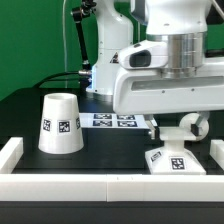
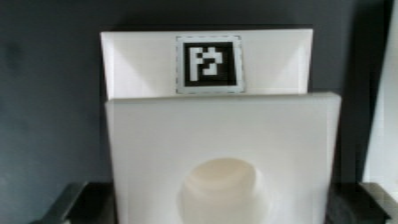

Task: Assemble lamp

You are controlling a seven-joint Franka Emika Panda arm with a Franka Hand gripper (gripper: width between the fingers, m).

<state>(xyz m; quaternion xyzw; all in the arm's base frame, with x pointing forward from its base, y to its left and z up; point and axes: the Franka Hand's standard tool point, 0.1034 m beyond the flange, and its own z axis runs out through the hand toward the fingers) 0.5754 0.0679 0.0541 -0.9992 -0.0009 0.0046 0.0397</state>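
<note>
The white cone shade (image 1: 60, 125) stands on the table at the exterior view's left, its tag facing the camera. The flat square base (image 1: 172, 160) lies at the exterior view's right, by the front rail. My gripper (image 1: 178, 138) hangs straight over it. In the wrist view the base (image 2: 222, 120) fills the picture, with its tag (image 2: 210, 62) at the far end. My gripper (image 2: 217, 205) is closed on the base, and its dark fingers (image 2: 75, 202) stand on either side of it. A pale rounded shape (image 2: 228, 188) lies between them; I cannot tell whether it is the bulb or the base's socket.
The marker board (image 1: 115, 120) lies flat behind the base, between it and the shade. White rails run along the front (image 1: 100, 188), the left (image 1: 10, 152) and the right (image 1: 217, 152) of the black table. The arm's body rises behind the marker board.
</note>
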